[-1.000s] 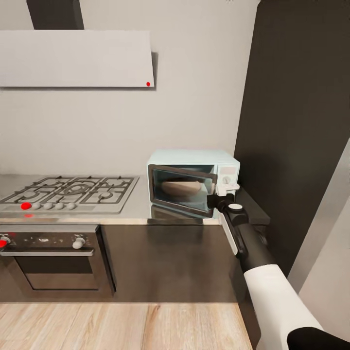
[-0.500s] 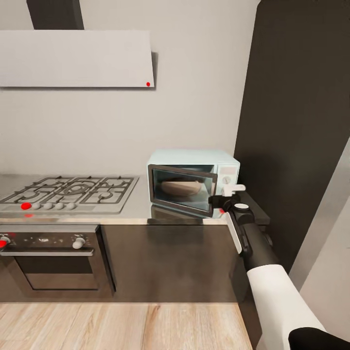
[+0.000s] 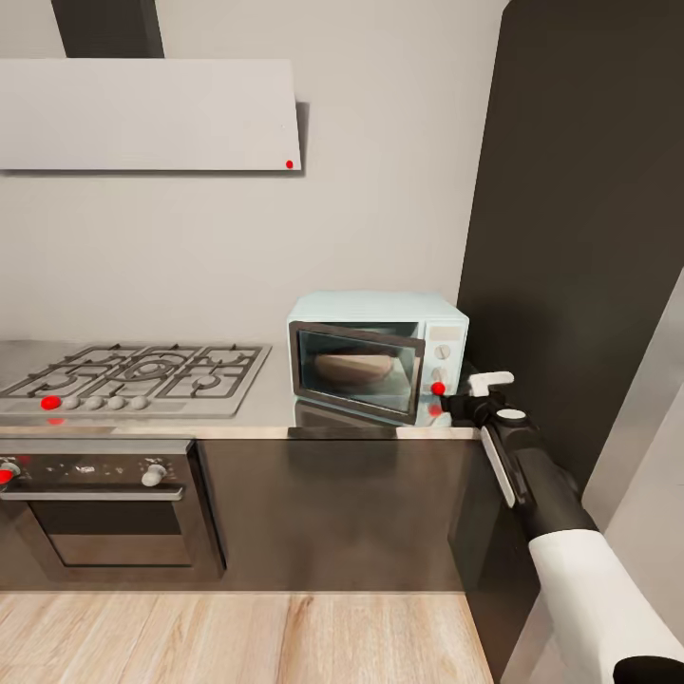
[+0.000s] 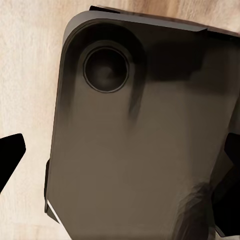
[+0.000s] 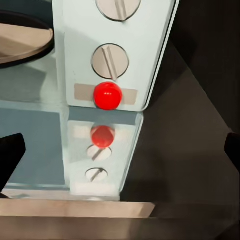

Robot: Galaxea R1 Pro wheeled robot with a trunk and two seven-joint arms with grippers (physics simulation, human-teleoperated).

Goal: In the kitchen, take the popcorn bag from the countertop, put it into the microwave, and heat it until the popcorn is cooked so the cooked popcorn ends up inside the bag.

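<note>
Inside, the wrinkled popcorn bag (image 3: 353, 366) (tan) lies in the boxy microwave (image 3: 380, 353).

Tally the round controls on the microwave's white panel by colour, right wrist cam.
Grey slotted round knobs: 2, one cut by the frame edge, one whole
Glossy red round button: 1
Total: 3, not counting their reflections in the steel-like grey countertop.
</note>
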